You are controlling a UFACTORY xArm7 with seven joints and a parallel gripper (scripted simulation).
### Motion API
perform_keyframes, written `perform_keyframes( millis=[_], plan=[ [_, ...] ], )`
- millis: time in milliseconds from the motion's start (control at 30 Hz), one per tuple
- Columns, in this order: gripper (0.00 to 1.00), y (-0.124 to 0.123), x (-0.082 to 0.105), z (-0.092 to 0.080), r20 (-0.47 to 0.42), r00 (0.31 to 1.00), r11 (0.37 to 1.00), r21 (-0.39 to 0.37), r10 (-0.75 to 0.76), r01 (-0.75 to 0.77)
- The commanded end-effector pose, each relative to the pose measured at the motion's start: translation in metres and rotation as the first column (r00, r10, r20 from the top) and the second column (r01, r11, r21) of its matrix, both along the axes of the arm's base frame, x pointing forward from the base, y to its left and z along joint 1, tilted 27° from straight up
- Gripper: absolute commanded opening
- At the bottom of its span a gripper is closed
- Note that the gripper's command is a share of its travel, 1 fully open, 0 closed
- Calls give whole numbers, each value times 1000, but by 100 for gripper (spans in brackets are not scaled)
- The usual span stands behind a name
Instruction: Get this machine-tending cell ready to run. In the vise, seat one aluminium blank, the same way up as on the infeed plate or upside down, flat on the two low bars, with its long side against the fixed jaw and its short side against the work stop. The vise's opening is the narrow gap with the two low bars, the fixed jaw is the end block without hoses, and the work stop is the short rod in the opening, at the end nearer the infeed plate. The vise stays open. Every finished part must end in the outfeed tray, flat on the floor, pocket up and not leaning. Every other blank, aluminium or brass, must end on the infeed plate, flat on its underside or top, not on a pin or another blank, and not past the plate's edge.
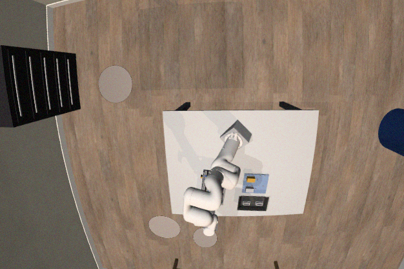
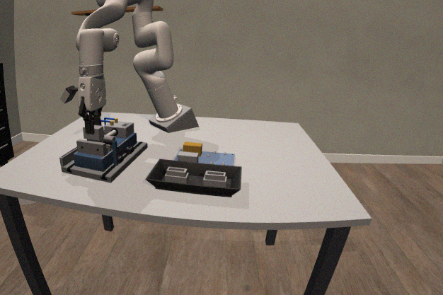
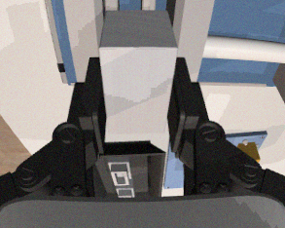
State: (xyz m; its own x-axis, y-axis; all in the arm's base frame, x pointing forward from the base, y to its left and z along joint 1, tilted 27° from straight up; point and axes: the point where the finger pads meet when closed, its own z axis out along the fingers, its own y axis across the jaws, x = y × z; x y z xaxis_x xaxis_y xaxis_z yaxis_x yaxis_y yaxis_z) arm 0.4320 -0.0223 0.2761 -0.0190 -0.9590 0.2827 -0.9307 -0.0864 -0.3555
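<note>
Two black fingers of the gripper [image 3: 136,108] are clamped on the long sides of a pale grey aluminium blank [image 3: 136,73], a plain rectangular block held over the vise [image 2: 103,152] opening. From the wrist view, the blank's far end sits between two grey blocks, and whether it touches the low bars beneath cannot be made out. A pale rod [image 3: 250,50] crosses at right, cut off by the frame edge. The vise is blue-bodied on a dark grey base, partly covered by the arm [image 1: 208,191] from above. On the white table [image 2: 286,177], the light blue infeed plate [image 2: 221,157] carries a brass blank [image 2: 192,147] and a second grey aluminium blank [image 2: 187,156] just beside it. Nearer the camera, the black outfeed tray [image 2: 157,177] holds two grey finished parts [image 2: 176,173], lying flat with pockets upward; the second part [image 2: 214,177] lies apart from the first
</note>
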Motion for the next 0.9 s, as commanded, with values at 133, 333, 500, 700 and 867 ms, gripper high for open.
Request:
perform_keyframes(
  millis=[133, 333, 500, 700, 867],
  plan=[
    [0, 0, 2, -1, 4, 1000, 1000, 0, 1, -1],
    [0, -1, 3, -2, 4, 1000, 1000, 0, 1, -1],
    [0, -1, 3, -4, 4, 1000, 1000, 0, 1, -1],
    [0, -2, 4, -6, 4, 1000, 1000, 0, 1, -1],
    [0, -2, 5, -7, 4, 1000, 1000, 0, 1, -1]
  ],
)
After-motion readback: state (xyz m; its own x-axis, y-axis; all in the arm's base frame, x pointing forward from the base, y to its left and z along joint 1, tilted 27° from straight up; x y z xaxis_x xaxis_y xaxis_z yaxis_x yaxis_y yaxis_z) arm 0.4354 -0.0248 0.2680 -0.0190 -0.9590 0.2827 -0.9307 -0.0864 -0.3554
